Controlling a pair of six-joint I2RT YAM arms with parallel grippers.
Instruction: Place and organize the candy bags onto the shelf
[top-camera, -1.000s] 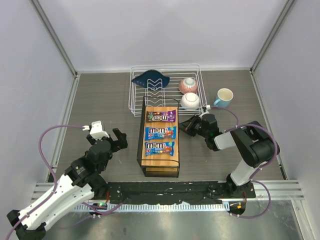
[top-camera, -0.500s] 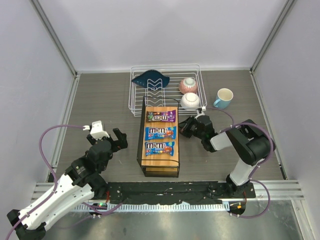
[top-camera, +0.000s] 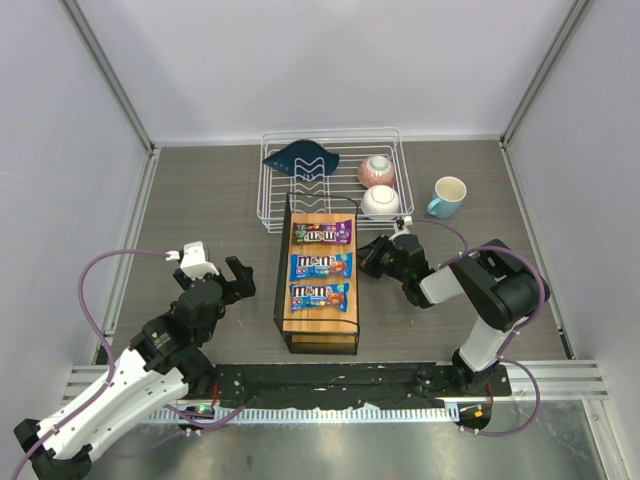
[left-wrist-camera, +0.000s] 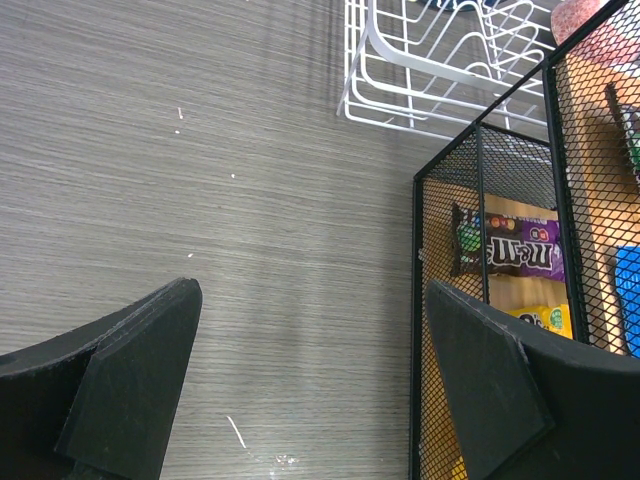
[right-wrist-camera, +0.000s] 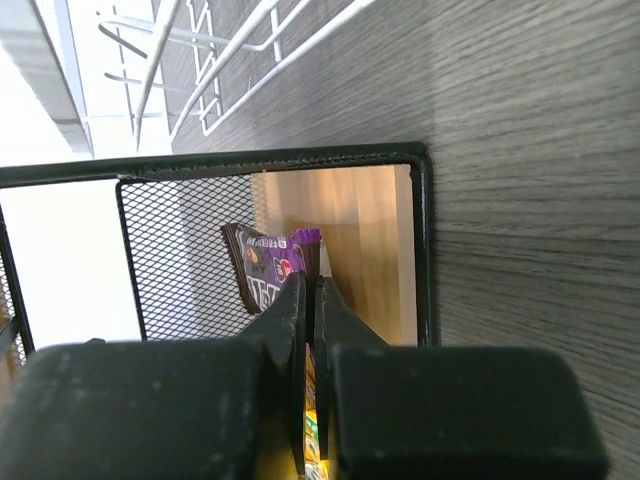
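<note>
Lower left of the overhead view: my left tool (top-camera: 242, 278) hangs over bare worktop (top-camera: 200, 200), jaws spread wide, nothing between them. Its wrist camera shows only grey woodgrain between the two fingers (left-wrist-camera: 130, 370).

Just right of it, centre frame, stands the shelf (top-camera: 318, 322), with a black mesh frame and a pale plank top. Three candy bags lie across that top in a tidy column: nearest a blue bag (top-camera: 320, 296), then a second blue bag (top-camera: 321, 265), and farthest a purple bag (top-camera: 322, 233). Through the mesh in my left wrist view, a lower purple bag (left-wrist-camera: 520, 250) lies on the bottom board, with a yellow bag (left-wrist-camera: 545, 318) just beside it.

Right of the shelf, my right tool (top-camera: 372, 256) sits low against the shelf's right side, pointing into the lower level. Its jaws are pinched almost together on a thin dark brown and purple strip, a bag seen edge-on. The lower purple bag lies just past the fingertips.

Farther back, upper centre, a white wire rack (top-camera: 268, 205) sits right behind the shelf. It holds a dark blue piece (top-camera: 300, 157), a pink bowl (top-camera: 376, 170) and a white bowl (top-camera: 380, 201). A light blue mug (top-camera: 447, 195) stands just right of the rack.
</note>
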